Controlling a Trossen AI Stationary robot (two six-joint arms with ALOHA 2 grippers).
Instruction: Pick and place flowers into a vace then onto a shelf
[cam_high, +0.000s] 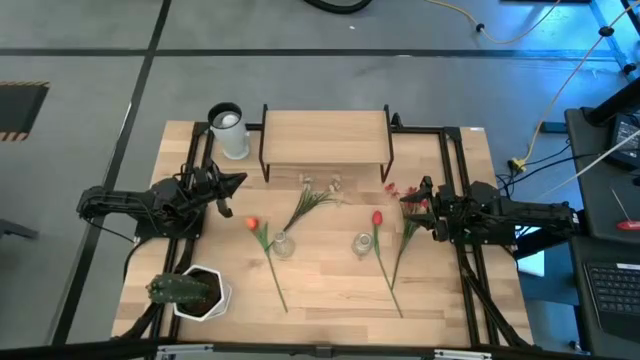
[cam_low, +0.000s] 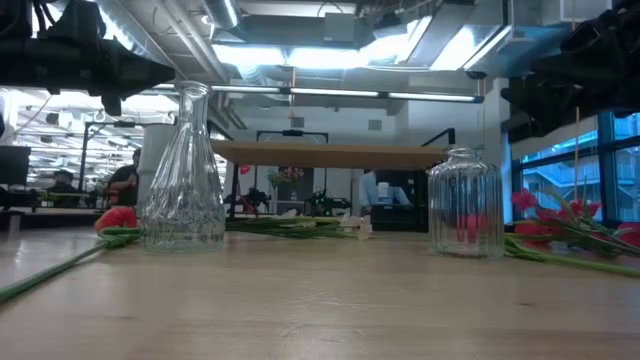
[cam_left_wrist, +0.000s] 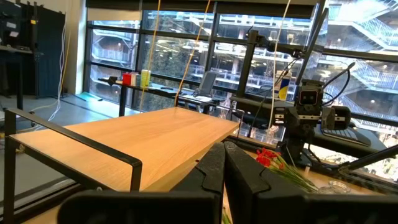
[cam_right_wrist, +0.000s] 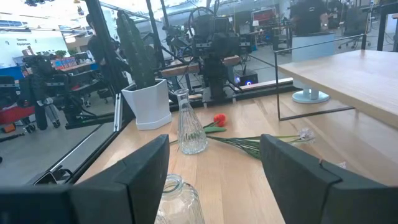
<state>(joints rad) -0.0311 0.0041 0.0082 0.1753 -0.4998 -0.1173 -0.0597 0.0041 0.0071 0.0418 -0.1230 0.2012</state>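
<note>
Several flowers lie flat on the table. An orange-red tulip (cam_high: 251, 224) is left of centre. A white-flowered sprig (cam_high: 310, 200) is in front of the shelf (cam_high: 325, 135). A red tulip (cam_high: 377, 217) is right of centre. A spray of red blossoms (cam_high: 393, 188) lies beside it. A flared glass vase (cam_high: 283, 243) and a ribbed glass jar (cam_high: 362, 244) stand upright among them. My left gripper (cam_high: 238, 184) hovers shut and empty at the shelf's left end. My right gripper (cam_high: 408, 200) hovers open and empty above the red spray; its fingers (cam_right_wrist: 292, 171) stand wide apart.
A spiky green plant in a white pot (cam_high: 195, 292) stands at the near left corner. A pale cylinder (cam_high: 228, 128) stands left of the shelf. Black frame rails (cam_high: 455, 190) run along both table sides. Bare wood (cam_high: 330, 300) lies between the two tulip stems.
</note>
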